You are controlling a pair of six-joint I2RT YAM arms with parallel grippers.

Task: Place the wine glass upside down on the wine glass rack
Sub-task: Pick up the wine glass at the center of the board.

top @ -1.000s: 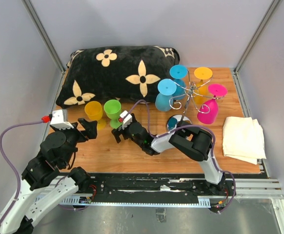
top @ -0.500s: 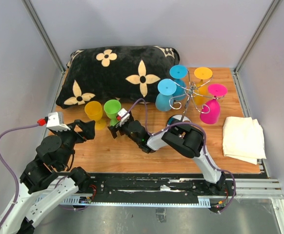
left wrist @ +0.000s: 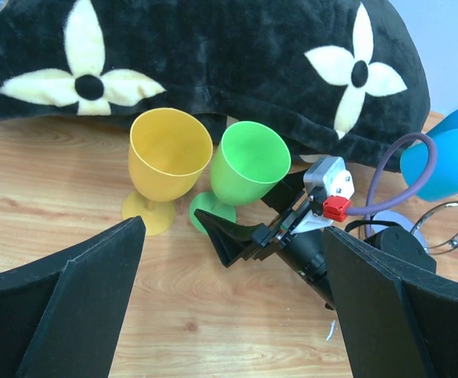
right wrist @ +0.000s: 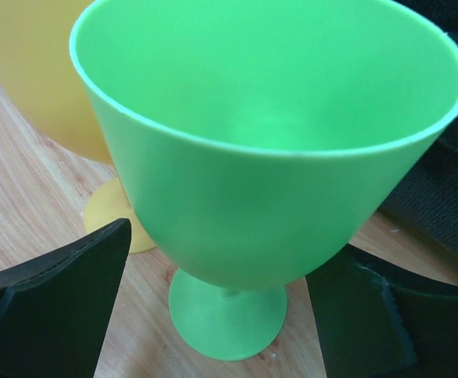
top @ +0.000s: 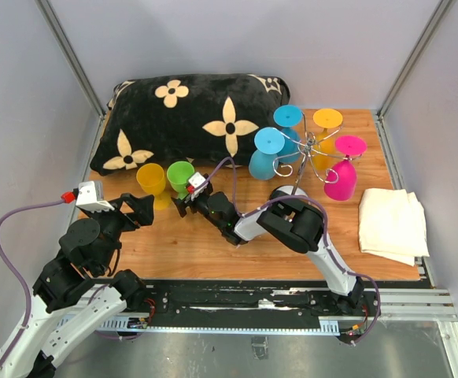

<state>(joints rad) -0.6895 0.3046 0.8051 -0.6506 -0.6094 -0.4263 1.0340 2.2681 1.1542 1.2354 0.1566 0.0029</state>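
Near left, the left gripper hovers with its fingers spread wide and nothing between them. The right gripper reaches low over the table, its fingers apart on either side of the green wine glass and not yet pinching it. That glass stands upright just right of the yellow glass, in front of the black pillow. It looks like light, stiff, smooth plastic that could tip or slip, so the stem just under the bowl seems the safest hold, and far right the wine glass rack already carries upturned coloured glasses.
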